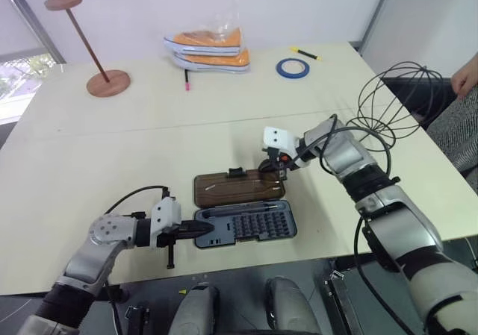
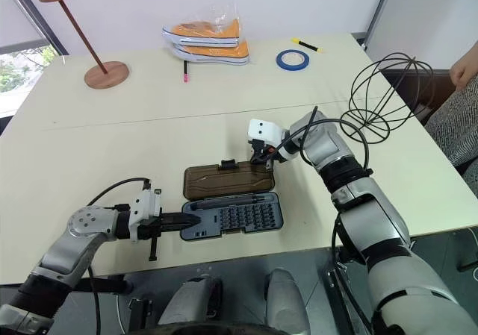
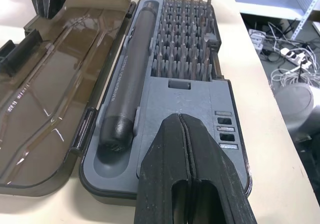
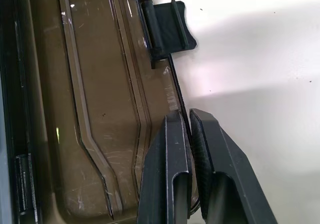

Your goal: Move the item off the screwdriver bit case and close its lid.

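Observation:
The screwdriver bit case [image 1: 250, 223] lies open near the table's front edge, its rows of bits and a dark driver handle showing. Its smoky brown lid [image 1: 231, 188] lies flat on the table behind the base, black latch [image 4: 167, 27] on the far edge. My right gripper [image 4: 189, 134] is shut on the lid's far rim, beside the latch. My left gripper [image 3: 182, 129] is shut with nothing in it, its tips over the grey left end of the base. The item [image 1: 388, 104], a black wire globe, sits on the table to the right, apart from the case.
At the back stand a wooden stand [image 1: 104, 77], bagged orange shoes [image 1: 209, 48], a blue tape roll [image 1: 292, 68], a yellow marker [image 1: 305, 52] and a pink pen [image 1: 186, 81]. A person's hand [image 1: 464, 74] shows at the right edge. The table's front edge runs just below the case.

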Robot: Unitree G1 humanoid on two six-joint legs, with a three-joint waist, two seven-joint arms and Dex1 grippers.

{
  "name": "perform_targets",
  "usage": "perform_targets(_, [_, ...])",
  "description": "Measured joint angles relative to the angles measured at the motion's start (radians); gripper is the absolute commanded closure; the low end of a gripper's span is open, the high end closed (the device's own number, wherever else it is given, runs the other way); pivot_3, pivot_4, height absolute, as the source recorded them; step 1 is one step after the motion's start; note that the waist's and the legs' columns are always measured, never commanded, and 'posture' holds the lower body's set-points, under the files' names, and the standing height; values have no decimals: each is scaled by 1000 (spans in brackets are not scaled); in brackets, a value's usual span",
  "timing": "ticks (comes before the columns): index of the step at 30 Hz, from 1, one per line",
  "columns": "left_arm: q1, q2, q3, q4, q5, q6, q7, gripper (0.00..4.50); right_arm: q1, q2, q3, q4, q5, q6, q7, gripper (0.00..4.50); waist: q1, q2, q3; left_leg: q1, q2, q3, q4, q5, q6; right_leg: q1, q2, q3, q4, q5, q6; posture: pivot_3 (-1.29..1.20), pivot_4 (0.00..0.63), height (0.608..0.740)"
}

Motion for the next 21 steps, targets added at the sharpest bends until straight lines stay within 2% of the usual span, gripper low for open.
perform_targets(9, [-4,13,6,-27,0,53,3,4500,56,-9,2,-99,-41,-71,-96,4405,-2,1,0,-1,0,0,0,0,0,-2,0,0,1,0,0,0,150,740])
perform_targets(16, [-44,12,5,-92,1,191,46,4500,107,-79,-43,-315,-103,-119,-272,4405,6,0,0,-3,0,0,0,0,0,-3,0,0,1,0,0,0,150,740])
perform_targets(21, [-71,11,4,-137,6,286,82,4500,184,-91,-56,-487,-113,-47,-301,4405,7,-1,1,-4,0,0,0,0,0,-4,0,0,0,0,1,0,150,740])
